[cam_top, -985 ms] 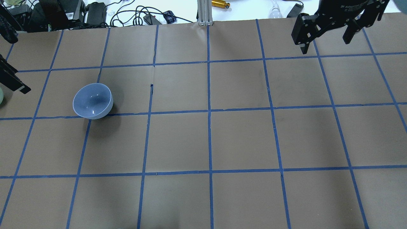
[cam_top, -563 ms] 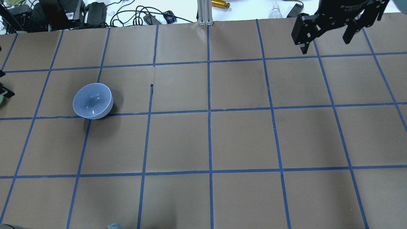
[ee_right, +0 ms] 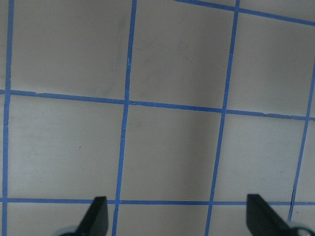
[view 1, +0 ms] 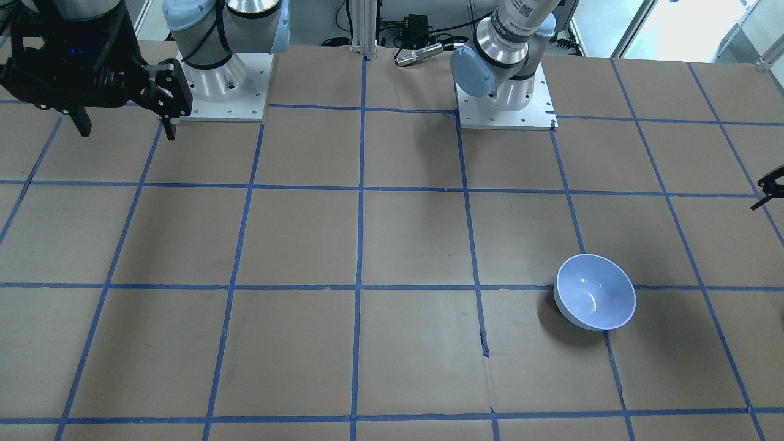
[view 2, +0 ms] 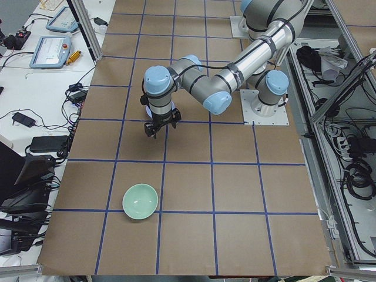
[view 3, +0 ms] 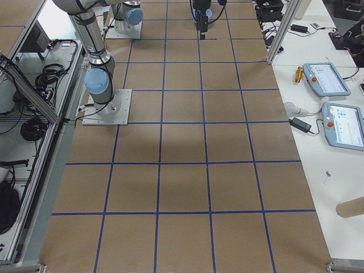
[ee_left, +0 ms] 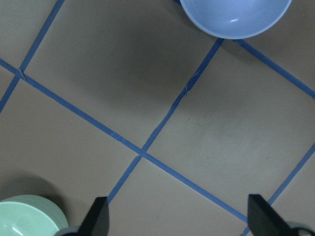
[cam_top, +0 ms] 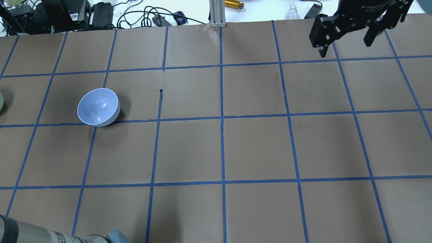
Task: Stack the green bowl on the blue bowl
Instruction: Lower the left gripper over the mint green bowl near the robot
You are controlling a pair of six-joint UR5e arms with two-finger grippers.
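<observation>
The blue bowl stands upright and empty on the left part of the table; it also shows in the front view and at the top of the left wrist view. The green bowl stands apart from it near the table's left end, a sliver in the overhead view, and at the bottom left of the left wrist view. My left gripper is open and empty, high above the floor between the two bowls. My right gripper is open and empty at the far right.
Brown paper with a blue tape grid covers the table. The left arm's elbow shows at the overhead view's bottom left. Cables and power bricks lie beyond the far edge. The arm bases stand at the robot's side.
My left gripper has moved out of the overhead view's left edge, and its shadow has lifted off the blue bowl. The left arm's elbow has come in at the bottom left. The right arm is still.
</observation>
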